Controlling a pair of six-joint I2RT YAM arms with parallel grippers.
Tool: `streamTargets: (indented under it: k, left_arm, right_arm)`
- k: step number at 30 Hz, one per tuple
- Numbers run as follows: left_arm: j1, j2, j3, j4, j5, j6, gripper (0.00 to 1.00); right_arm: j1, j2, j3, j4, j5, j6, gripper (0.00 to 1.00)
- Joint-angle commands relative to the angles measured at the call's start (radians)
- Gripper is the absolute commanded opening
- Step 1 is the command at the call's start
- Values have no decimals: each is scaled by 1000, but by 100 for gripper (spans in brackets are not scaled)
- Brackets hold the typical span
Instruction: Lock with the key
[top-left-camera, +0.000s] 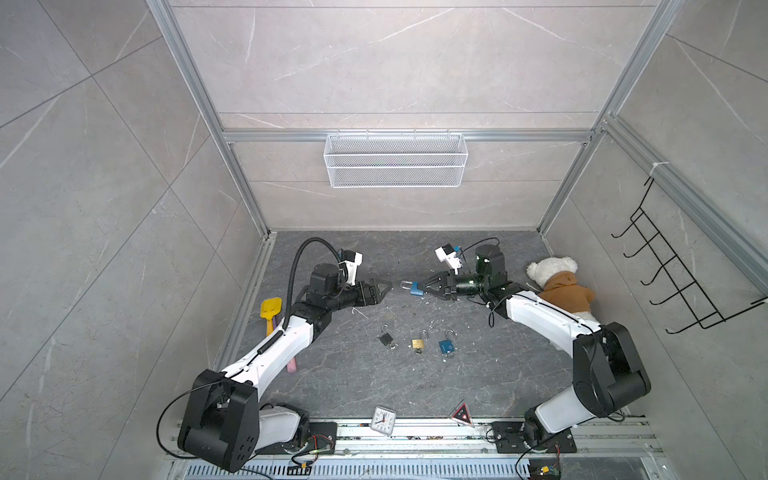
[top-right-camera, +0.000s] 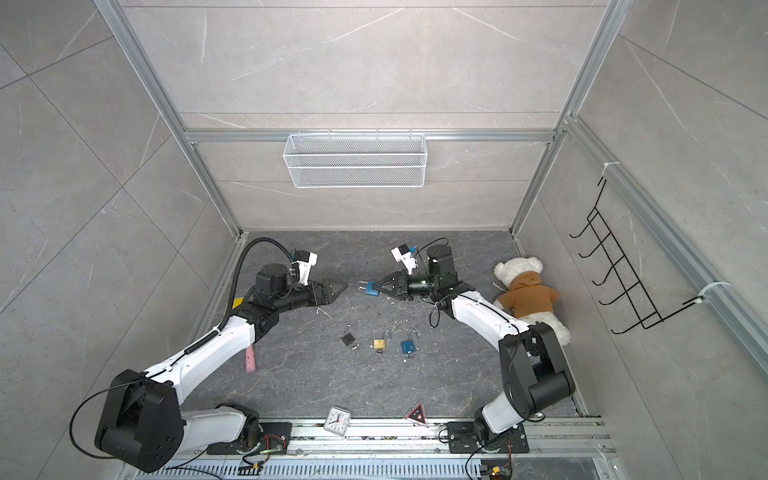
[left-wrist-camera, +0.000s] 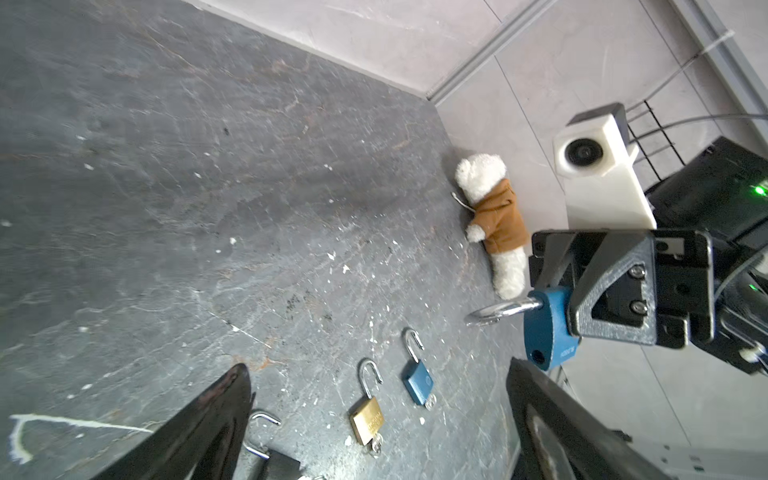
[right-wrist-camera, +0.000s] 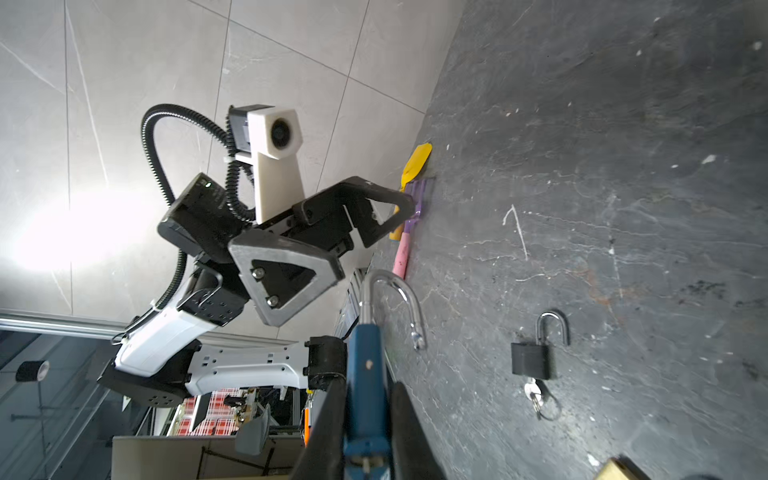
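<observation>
**Holding the open blue padlock in the air, my other tool waiting wide.**

I am clamping my right tool (top-left-camera: 424, 288) on the body of the blue padlock (top-left-camera: 415, 289), holding it clear above the surface toward the far edge. My left tool (top-left-camera: 385, 292) is facing it with fingers spread apart and nothing between them. The shackle (left-wrist-camera: 496, 310) is standing open, pointing at the left tool. I cannot see its key, since that end is hidden in my grip. I am judging that a push on the shackle could twist the body in my hold, or miss the hole if the free leg is sitting off line. The black padlock (top-left-camera: 386, 339), brass padlock (top-left-camera: 418, 343) and second blue padlock (top-left-camera: 445, 346) are lying in a row mid-surface.
</observation>
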Motion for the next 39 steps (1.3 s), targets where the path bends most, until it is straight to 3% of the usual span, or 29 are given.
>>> streamTargets:
  k: [1, 5, 10, 29, 33, 39]
  left_arm:
    - [-4, 23, -23, 327, 184, -69, 96]
    - [-27, 67, -37, 467, 251, -121, 93]
    - [-67, 142, 21, 469, 326, -141, 81]
    - [-97, 149, 10, 472, 320, -163, 59]
    - [-98, 143, 9, 453, 314, -158, 49]
    - [-98, 131, 1, 446, 312, -160, 49]
  right_arm:
    - [0, -19, -9, -22, -77, -1, 0]
    - [-1, -23, -12, -52, -78, -6, 0]
    - [1, -45, -19, -40, -83, 0, 0]
    - [1, -47, -12, -38, -39, -2, 0]
    - [1, -45, -4, -53, -34, -18, 0]
    - [1, -50, 3, -84, -20, -45, 0]
